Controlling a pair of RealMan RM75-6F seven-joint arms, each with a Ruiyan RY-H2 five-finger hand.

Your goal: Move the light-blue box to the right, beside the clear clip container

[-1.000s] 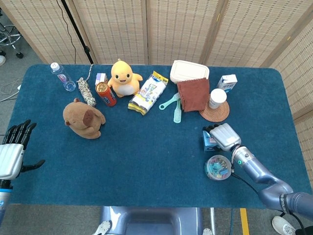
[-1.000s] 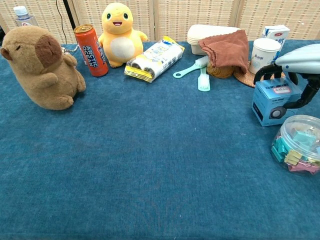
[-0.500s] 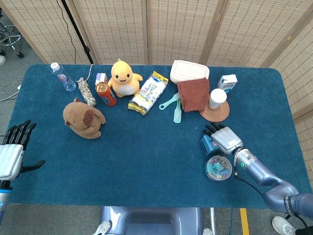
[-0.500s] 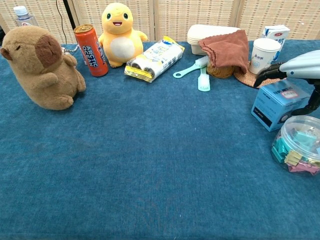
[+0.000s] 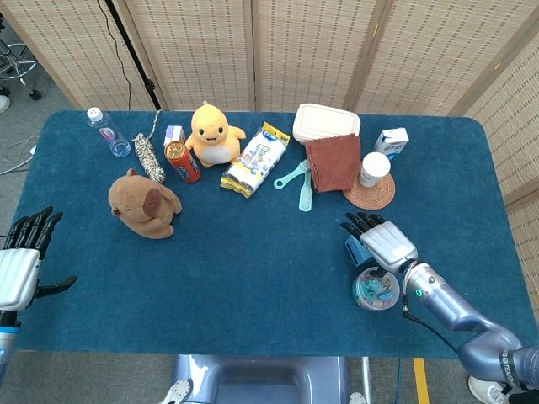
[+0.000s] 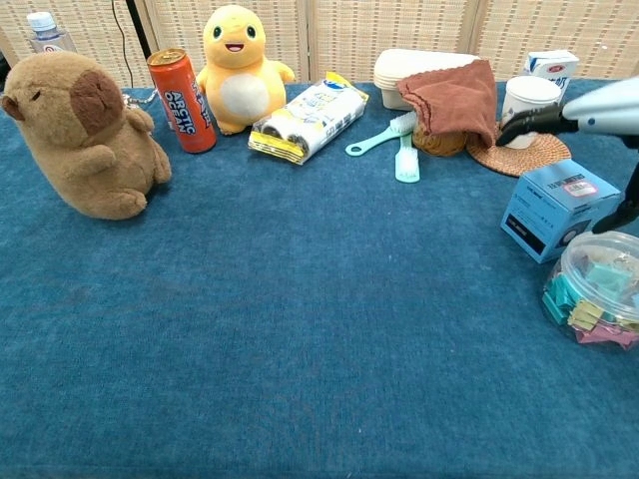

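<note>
The light-blue box (image 6: 557,208) stands on the blue table (image 6: 300,329), turned at an angle, right beside the clear clip container (image 6: 597,289). In the head view the box (image 5: 356,251) peeks out at the left from under my right hand (image 5: 383,241), with the clip container (image 5: 376,288) just in front of it. My right hand (image 6: 589,108) hovers above the box with fingers stretched out and holds nothing; its thumb hangs by the box's right side. My left hand (image 5: 21,263) is open at the table's left edge, far from both.
At the back are a paper cup (image 6: 527,98) on a woven coaster (image 6: 521,152), a brown cloth (image 6: 451,98), two teal brushes (image 6: 399,145), a wipes pack (image 6: 305,118), a yellow plush (image 6: 238,68), an orange can (image 6: 180,100) and a brown capybara plush (image 6: 85,130).
My right hand let go of the box, rose and straightened its fingers. The box now sits twisted at an angle next to the clip container. The left hand stayed still.
</note>
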